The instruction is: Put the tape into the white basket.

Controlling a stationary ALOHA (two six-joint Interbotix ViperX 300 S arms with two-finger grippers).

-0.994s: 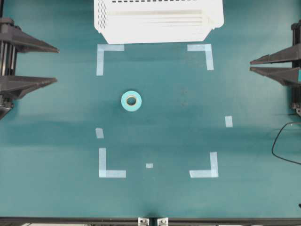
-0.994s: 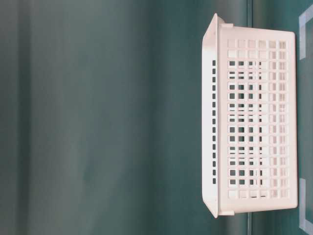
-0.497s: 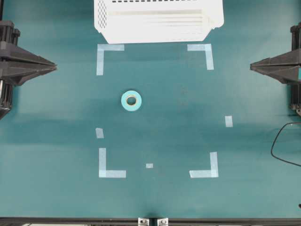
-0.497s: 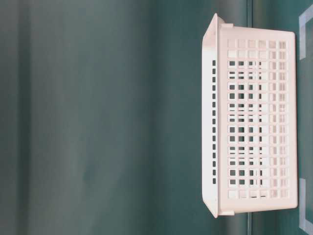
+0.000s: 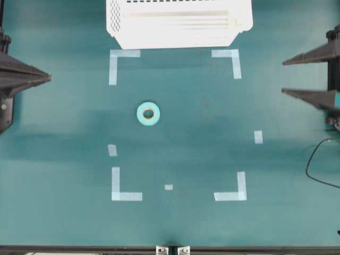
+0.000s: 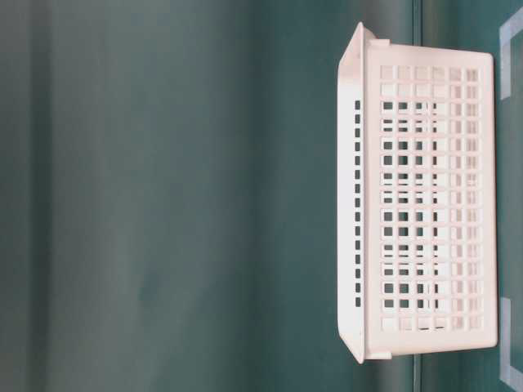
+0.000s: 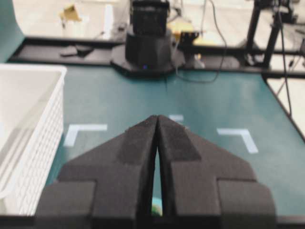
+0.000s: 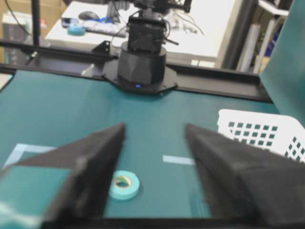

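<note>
A turquoise ring of tape (image 5: pixel 149 113) lies flat on the matte teal worktop (image 5: pixel 202 154), the perforated white basket (image 5: pixel 178 24) at 12 o'clock. The left claw (image 5: pixel 49 78) is clenched. The right claw (image 5: pixel 284 77) is spread wide, foam-padded, grasping nothing.

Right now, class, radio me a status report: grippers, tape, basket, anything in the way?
Left gripper shut, right gripper open, both empty at the table edges. Tape flat on the mat, untouched. White basket at the far edge; path between looks clear.

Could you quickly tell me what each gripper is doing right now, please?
Left gripper: closed, holding nothing.
Right gripper: open, holding nothing; the tape lies on the table.
</note>
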